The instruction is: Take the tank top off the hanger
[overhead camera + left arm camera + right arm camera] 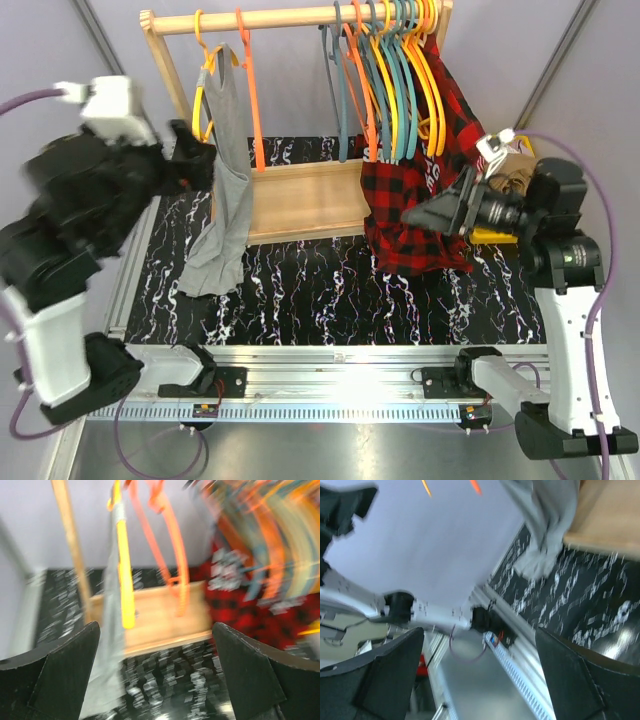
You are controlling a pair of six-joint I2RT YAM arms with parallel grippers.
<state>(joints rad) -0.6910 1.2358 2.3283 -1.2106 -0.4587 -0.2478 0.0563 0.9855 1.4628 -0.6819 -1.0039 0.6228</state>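
Black marbled table (330,290) carries a wooden rack (300,18) along its back edge. My left gripper (156,629) has its jaws wide apart and empty, just beside the gray tank top (228,200). The top hangs on a yellow hanger (200,100) at the rail's left end, its hem resting on the table. My right gripper (479,630), also spread and empty, is by a red plaid shirt (420,245) at the rack's right end.
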